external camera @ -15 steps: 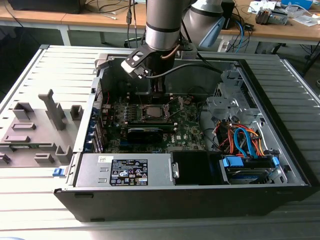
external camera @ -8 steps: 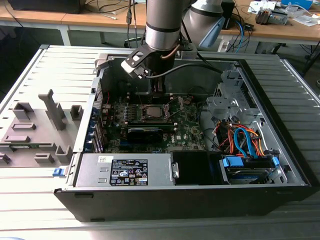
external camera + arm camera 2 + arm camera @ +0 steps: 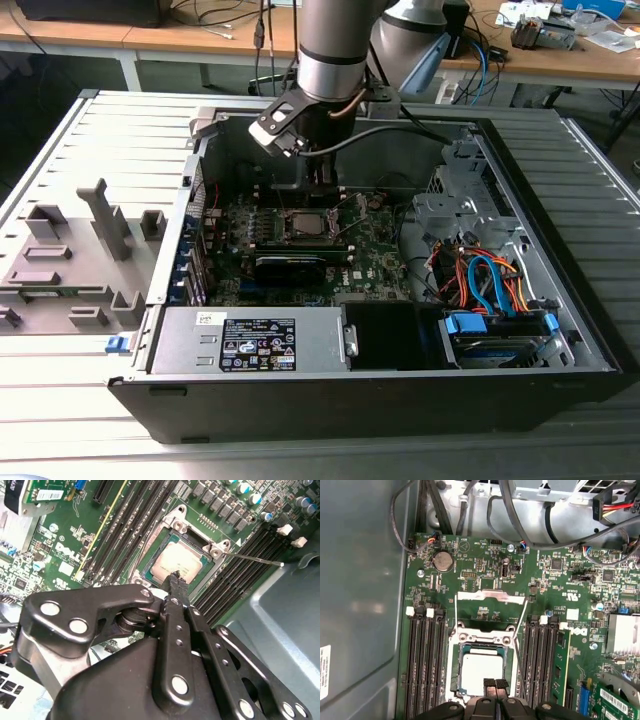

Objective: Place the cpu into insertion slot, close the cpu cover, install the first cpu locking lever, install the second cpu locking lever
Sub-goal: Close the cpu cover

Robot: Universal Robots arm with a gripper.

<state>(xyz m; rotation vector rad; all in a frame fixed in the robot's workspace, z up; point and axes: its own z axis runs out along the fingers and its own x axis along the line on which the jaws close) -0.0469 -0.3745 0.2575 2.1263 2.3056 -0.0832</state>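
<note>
Here gripper (image 3: pixel 496 682), fingers (image 3: pixel 490 683) together, over cpu (image 3: pixel 481 667) in insertion slot (image 3: pixel 460 673).

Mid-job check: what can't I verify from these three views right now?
1. Second wrist view: the claw hides the near corner of the cpu cover, so its seating there cannot be told.
2. First wrist view: the claw covers the near edge of the cpu; contact between them cannot be judged.
3. Exterior view: the insertion slot is too small to tell cover from cpu.
</note>
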